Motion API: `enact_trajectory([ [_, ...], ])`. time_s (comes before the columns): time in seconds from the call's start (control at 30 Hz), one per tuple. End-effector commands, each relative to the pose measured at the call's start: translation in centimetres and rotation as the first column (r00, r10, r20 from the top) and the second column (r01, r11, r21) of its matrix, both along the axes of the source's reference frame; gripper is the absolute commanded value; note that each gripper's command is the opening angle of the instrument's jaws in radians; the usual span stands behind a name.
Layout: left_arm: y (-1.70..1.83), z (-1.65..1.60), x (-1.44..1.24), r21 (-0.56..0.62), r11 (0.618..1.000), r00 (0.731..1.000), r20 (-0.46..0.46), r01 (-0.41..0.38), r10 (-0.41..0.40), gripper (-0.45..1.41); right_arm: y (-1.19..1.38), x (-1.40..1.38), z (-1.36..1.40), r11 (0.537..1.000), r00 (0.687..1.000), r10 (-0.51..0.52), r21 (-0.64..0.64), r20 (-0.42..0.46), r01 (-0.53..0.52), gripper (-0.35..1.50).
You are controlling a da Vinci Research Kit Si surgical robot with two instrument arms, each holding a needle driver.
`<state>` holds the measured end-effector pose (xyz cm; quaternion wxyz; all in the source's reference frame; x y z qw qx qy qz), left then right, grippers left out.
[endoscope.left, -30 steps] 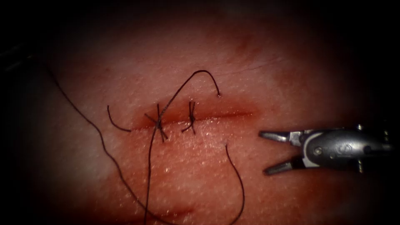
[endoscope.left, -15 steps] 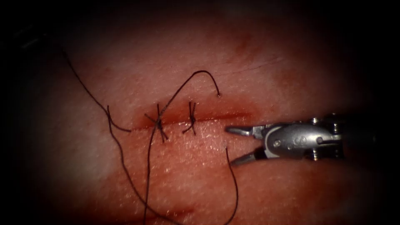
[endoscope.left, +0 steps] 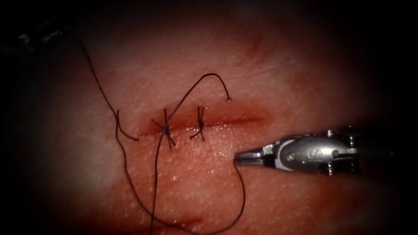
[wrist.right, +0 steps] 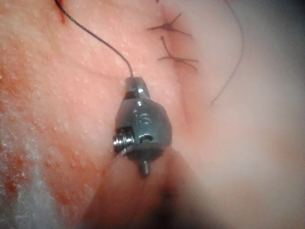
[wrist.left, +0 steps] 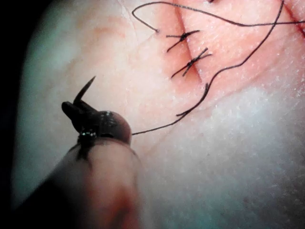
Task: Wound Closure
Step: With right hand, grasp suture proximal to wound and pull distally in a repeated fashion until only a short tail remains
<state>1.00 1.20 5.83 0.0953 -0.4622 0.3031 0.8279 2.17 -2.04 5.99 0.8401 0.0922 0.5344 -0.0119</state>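
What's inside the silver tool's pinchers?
The right tool is shut on the thread, just below the cut. The pinched bit of thread is hidden between its jaws.

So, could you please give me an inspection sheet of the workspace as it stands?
Surface: tissue, with red fluid along the cut.
Job's things: two knotted stitches across the cut's left part; needle clear of the tissue; thread loops below the cut.
Clutter: short thread piece left of the cut.
Grippers: left end effector shut on the needle, pointed end projecting; right end effector shut on the thread, below the cut.
Cables: nothing seen.
Surroundings: nothing seen.
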Motion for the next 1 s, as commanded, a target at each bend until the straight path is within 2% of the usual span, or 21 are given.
enact_trajectory([
  [0.03,0.05,0.05,-0.05,-0.003,1.000,1.000,0.001,0.000,0.000,-0.45,-0.02,0.09,0.01,1.000,1.000,-0.008,-0.002,-0.004,0.008,-0.35],
  [0.3,0.04,0.05,-0.04,0.001,1.000,1.000,0.005,0.002,-0.002,-0.45,-0.34,0.00,-0.26,0.999,0.998,-0.049,-0.019,-0.033,0.049,-0.35],
  [0.4,0.04,0.05,-0.04,0.001,1.000,1.000,0.005,0.002,-0.002,-0.45,-0.56,-0.10,-0.51,0.999,0.998,-0.047,-0.022,-0.037,0.046,-0.35],
  [0.53,0.04,0.05,-0.05,0.000,1.000,1.000,0.004,0.002,-0.002,-0.45,-0.55,-0.16,-0.65,0.999,0.999,-0.028,-0.026,-0.022,0.027,-0.35],
  [0.57,0.04,0.05,-0.05,0.000,1.000,1.000,0.004,0.003,-0.003,-0.45,-0.47,-0.18,-0.69,0.999,1.000,0.018,-0.036,-0.005,-0.018,-0.30],
  [0.6,0.04,0.05,-0.05,0.000,1.000,1.000,0.004,0.003,-0.003,-0.45,-0.47,-0.18,-0.69,0.999,1.000,0.018,-0.036,-0.005,-0.018,-0.30],
  [0.63,0.04,0.05,-0.05,0.000,1.000,1.000,0.004,0.003,-0.003,-0.45,-0.42,-0.19,-0.69,0.998,0.999,0.048,-0.041,-0.002,-0.048,0.37],
  [0.67,0.04,0.05,-0.05,0.004,1.000,1.000,0.008,0.005,-0.005,-0.45,-0.35,-0.19,-0.68,0.995,0.996,0.091,-0.047,0.002,-0.091,0.79],
  [0.73,0.03,0.05,-0.05,0.003,1.000,1.000,0.007,0.006,-0.006,-0.45,-0.16,-0.18,-0.57,0.986,0.986,0.163,-0.043,0.015,-0.163,1.25],
  [0.8,0.03,0.05,-0.06,0.003,1.000,1.000,0.007,0.006,-0.006,-0.45,-0.05,-0.10,-0.39,0.974,0.975,0.220,-0.058,0.027,-0.218,1.43],
  [0.9,0.03,0.05,-0.06,0.003,1.000,1.000,0.007,0.007,-0.007,-0.45,-0.02,-0.03,-0.26,0.969,0.970,0.241,-0.069,0.038,-0.238,1.46],
  [1.0,0.02,0.05,-0.06,0.007,1.000,1.000,0.010,0.009,-0.009,-0.45,-0.02,0.13,-0.01,0.970,0.972,0.233,-0.074,0.041,-0.230,1.46],
])
